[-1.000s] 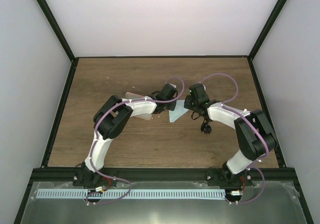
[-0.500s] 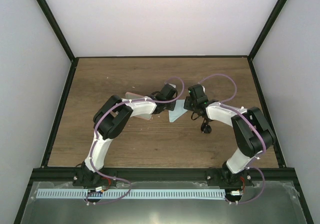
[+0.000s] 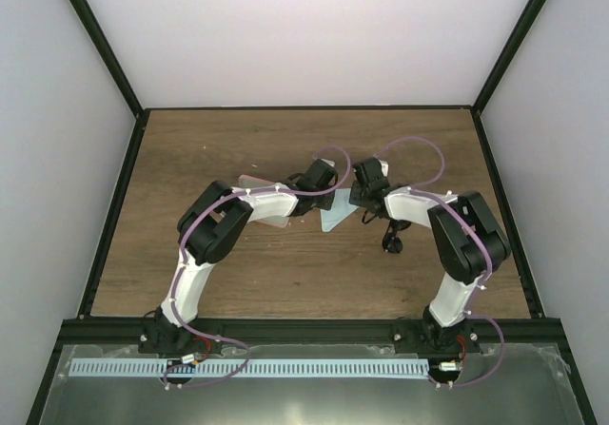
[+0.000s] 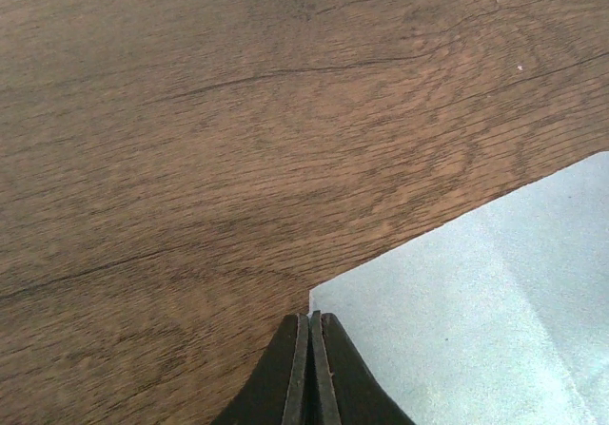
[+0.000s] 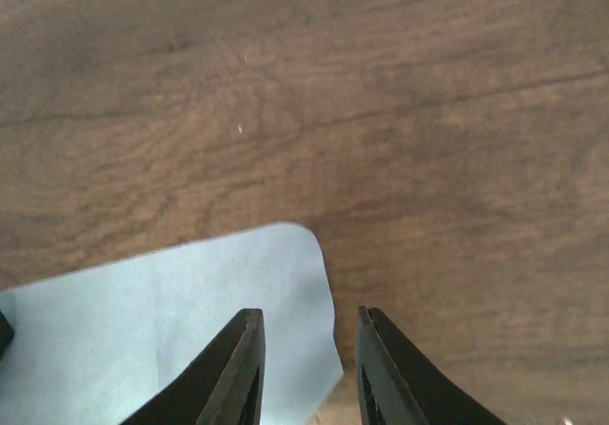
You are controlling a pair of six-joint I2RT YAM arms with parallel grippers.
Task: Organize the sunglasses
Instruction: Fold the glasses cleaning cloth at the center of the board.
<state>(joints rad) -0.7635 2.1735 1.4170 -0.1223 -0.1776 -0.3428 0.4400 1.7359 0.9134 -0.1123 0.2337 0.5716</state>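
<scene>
Brown wood-grain table [image 3: 190,159] fills the floor of the enclosure, framed by black rails and pale walls. Both white-and-black arms reach from their bases at the near edge toward the middle of it, the left arm [image 3: 214,230] bending inward from the left and the right arm [image 3: 461,235] from the right, so their wrists nearly meet. The pink case [image 3: 251,182] lies under the left arm's forearm, only slivers of it showing on either side. Between the two wrists the light blue cloth [image 3: 333,219] lies flat on the wood. The sunglasses [image 3: 389,242] sit on the table just right of the cloth, a small black shape tucked beneath the right forearm, too small from above to tell whether they are folded. The left gripper [image 4: 311,322] has its two dark fingers pressed tight together on a corner of the cloth, with no gap between them. The right gripper [image 5: 307,313] stands partly parted and grips nothing, one finger over the cloth's rounded corner and the other over bare wood.
</scene>
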